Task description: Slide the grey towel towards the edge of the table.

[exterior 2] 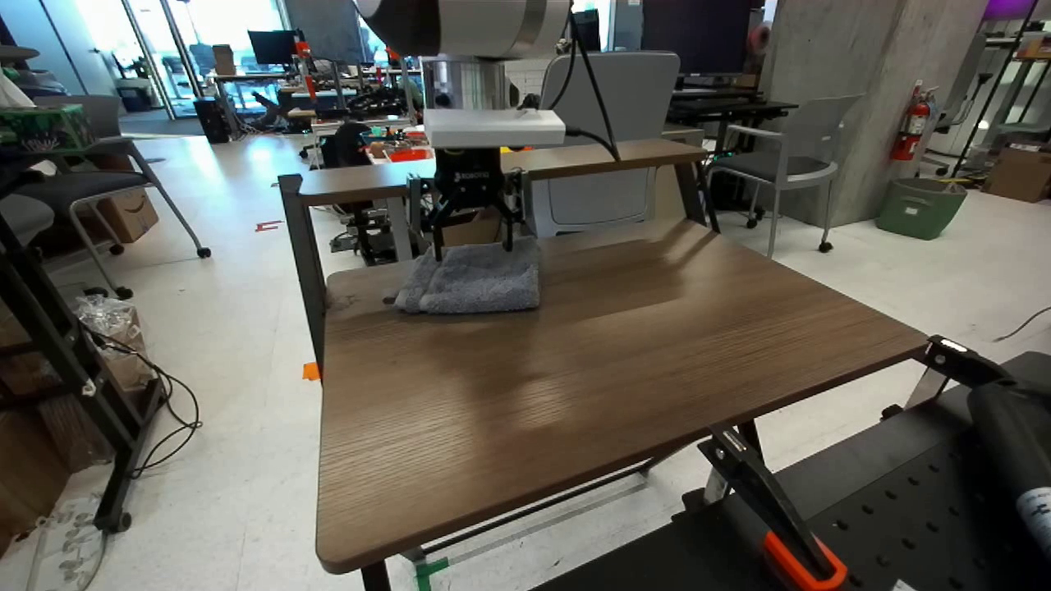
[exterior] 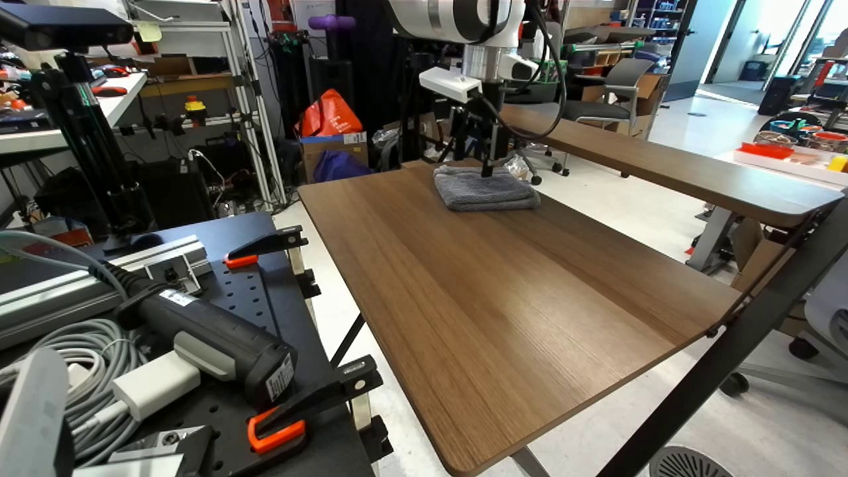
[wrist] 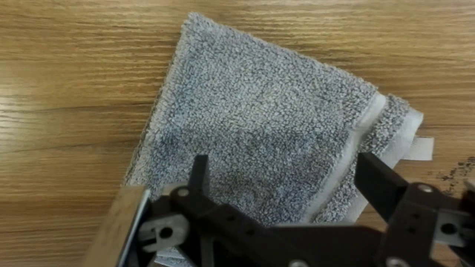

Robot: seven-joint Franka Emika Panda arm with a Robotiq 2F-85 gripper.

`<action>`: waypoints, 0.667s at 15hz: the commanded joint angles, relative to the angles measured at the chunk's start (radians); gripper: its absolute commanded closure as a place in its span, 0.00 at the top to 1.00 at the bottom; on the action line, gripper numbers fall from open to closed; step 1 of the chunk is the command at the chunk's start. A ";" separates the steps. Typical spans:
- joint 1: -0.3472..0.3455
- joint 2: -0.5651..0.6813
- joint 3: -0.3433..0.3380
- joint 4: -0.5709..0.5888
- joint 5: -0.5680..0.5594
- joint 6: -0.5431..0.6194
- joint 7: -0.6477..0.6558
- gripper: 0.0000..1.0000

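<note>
The grey towel (exterior: pixel 487 192) lies folded flat near a corner of the brown wood-grain table (exterior: pixel 530 285). It shows in both exterior views (exterior 2: pixel 484 283), on the table top (exterior 2: pixel 575 369). My gripper (exterior: pixel 487 171) is open and points straight down over the towel; its fingers are spread apart in an exterior view (exterior 2: pixel 474 249). In the wrist view the towel (wrist: pixel 259 100) spreads beneath the open gripper (wrist: pixel 282 157), with nothing between the fingers. The fingertips are at or just above the cloth; I cannot tell if they touch. The gripper hides the towel's near part.
A longer, narrow wooden table (exterior: pixel 662 165) stands beside the table. A black workbench (exterior 2: pixel 887 484) with orange-tipped clamps (exterior: pixel 278 434) and a scanner-like tool (exterior: pixel 205 331) stands along another side. A black metal bar (exterior: pixel 742 338) rises at a table end.
</note>
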 commanded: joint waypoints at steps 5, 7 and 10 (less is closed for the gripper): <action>0.026 0.114 -0.019 0.152 -0.029 -0.031 0.021 1.00; 0.026 0.133 -0.018 0.169 -0.026 -0.032 0.018 1.00; 0.027 0.158 -0.017 0.187 -0.024 -0.033 0.016 1.00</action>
